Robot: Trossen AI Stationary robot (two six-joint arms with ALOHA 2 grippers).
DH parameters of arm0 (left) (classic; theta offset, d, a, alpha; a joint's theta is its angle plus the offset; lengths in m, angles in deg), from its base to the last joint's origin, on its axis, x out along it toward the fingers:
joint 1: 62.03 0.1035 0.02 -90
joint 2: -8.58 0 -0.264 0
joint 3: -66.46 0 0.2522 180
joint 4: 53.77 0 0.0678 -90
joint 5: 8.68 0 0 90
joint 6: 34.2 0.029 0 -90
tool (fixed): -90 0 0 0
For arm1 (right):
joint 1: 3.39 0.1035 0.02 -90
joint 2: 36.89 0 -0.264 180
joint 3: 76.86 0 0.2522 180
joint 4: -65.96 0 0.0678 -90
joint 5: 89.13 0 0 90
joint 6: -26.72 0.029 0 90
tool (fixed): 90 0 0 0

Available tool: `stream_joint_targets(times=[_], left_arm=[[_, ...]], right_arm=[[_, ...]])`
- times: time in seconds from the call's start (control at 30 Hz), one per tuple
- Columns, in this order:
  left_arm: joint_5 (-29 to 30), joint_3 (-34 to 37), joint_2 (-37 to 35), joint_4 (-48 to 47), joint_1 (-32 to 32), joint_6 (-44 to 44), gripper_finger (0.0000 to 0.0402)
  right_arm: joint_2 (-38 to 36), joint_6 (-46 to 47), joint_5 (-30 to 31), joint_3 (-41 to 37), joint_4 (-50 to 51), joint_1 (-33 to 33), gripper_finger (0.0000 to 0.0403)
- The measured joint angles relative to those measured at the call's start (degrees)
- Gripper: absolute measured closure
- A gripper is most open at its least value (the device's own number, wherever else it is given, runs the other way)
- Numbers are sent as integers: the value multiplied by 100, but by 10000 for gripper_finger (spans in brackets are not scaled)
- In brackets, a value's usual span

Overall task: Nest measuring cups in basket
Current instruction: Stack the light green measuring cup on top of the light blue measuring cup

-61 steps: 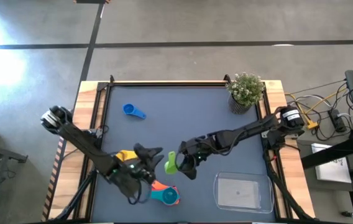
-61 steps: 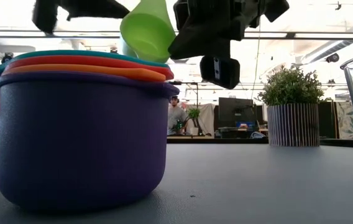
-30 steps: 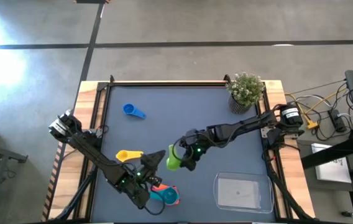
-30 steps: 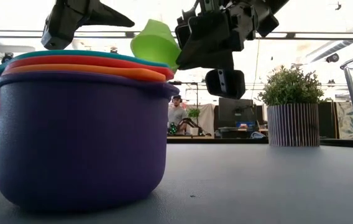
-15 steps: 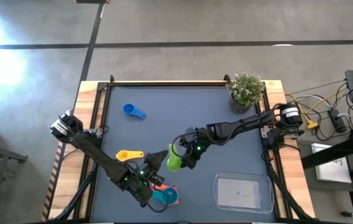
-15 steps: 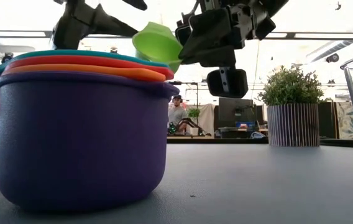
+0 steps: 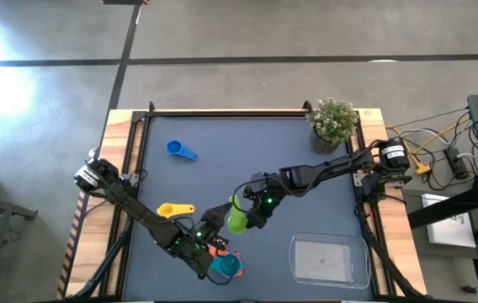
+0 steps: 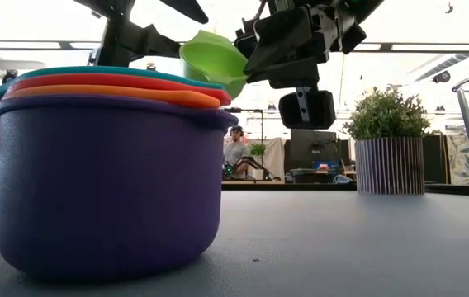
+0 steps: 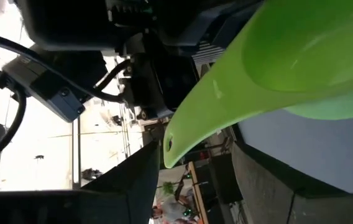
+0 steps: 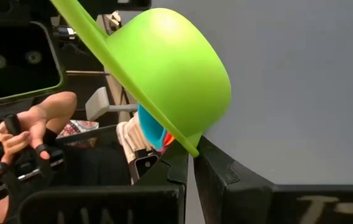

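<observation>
The green cup is pinched by its rim in the clenched right gripper, held aloft at one o'clock of the nested stack. The left gripper, fingers parted, is poised to receive its handle. The basket stands at three o'clock.
</observation>
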Motion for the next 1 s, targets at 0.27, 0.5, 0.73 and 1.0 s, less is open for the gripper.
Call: stream_joint_targets(times=[0.27,0.5,0.73,1.0], left_arm=[[-467,0,2,351,264,-280,249],[-618,0,2,421,320,-343,337],[-560,0,2,385,320,-369,393],[-518,0,7,174,304,-435,401]], right_arm=[[0,67,-35,0,-12,0,394],[2,18,-38,0,-11,2,394],[2,-140,6,0,-47,2,393],[-9,-69,-246,0,-87,30,368]])
